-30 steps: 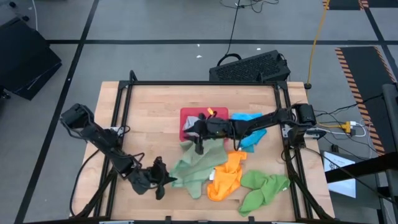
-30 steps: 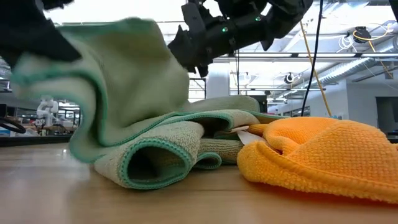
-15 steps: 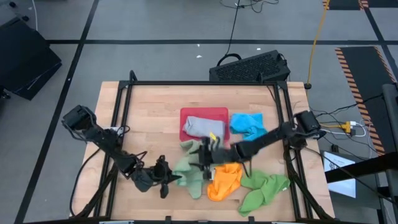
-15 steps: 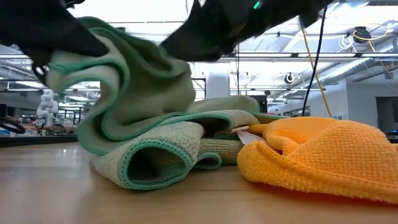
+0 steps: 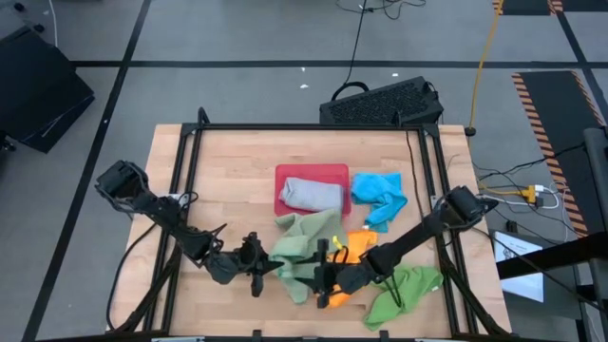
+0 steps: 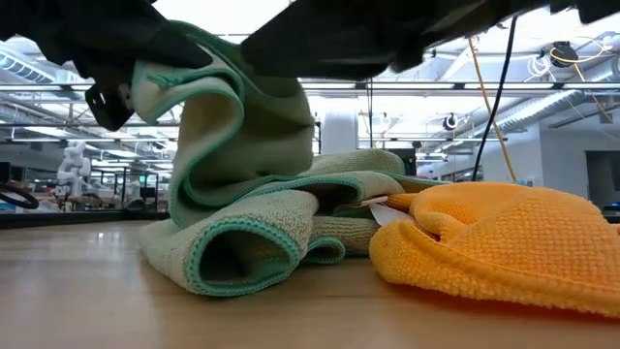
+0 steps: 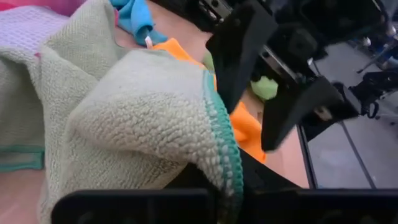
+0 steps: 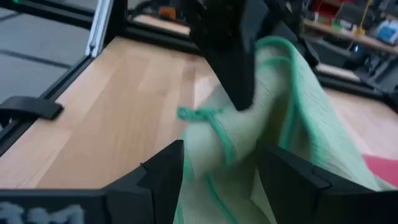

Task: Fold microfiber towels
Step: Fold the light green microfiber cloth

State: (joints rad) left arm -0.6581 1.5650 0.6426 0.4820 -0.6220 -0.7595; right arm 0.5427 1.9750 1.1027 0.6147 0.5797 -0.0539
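A sage green towel (image 5: pixel 302 249) with a teal hem lies crumpled near the table's middle. Its near-left part is raised off the wood, and its folded bulk (image 6: pixel 254 247) rests on the table. My left gripper (image 5: pixel 258 269) is shut on that raised part. My right gripper (image 5: pixel 321 275) has come in from the right, level and open. Its two fingers (image 8: pixel 166 169) stand on either side of the raised cloth (image 8: pixel 214 134), and I see no touch. An orange towel (image 5: pixel 353 255) lies partly under the right arm. My left gripper pinches the sage towel's hemmed edge (image 7: pixel 219 149) between its two fingers, coming in nearly level from the table's left. The cloth bulges over the fingers in a thick fold. The held part stands lifted (image 6: pixel 208 116), and the remainder lies slack on the table.
A red tray (image 5: pixel 334 172) at the middle far side holds a folded grey-blue towel (image 5: pixel 309 195). A bright blue towel (image 5: pixel 380 195) lies to its right, and a bright green towel (image 5: pixel 407 290) lies at the near right. Bare wood lies to the left. A black frame rims the table.
My right gripper has swept from over the red tray toward the near edge and down, ending beside my left gripper at the raised cloth. My left gripper has shifted slightly rightward with the sage towel's edge, and the lifted fold now stands more upright.
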